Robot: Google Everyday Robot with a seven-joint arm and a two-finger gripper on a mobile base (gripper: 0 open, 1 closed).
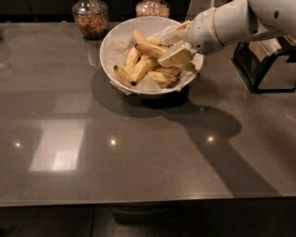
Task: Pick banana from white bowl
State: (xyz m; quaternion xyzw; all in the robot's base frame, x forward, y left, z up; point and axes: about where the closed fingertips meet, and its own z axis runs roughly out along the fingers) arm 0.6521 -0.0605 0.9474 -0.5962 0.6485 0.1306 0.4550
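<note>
The white bowl (111, 46) stands at the back middle of the dark table, lined with white paper and holding several yellow bananas. A long, nearly straight banana (150, 49) lies across the pile, its right end pointing at my gripper. My gripper (178, 45) reaches in from the right over the bowl's right side. Its two cream fingers are apart, one above and one below that banana's end. I cannot tell whether they touch it. More bananas lie below (138, 71).
Two glass jars with brown contents stand behind the bowl, one at the left (91, 17) and one at the middle (151, 8). A black wire rack (263, 60) stands at the right under my arm. The table's front edge (148, 201) runs across the bottom.
</note>
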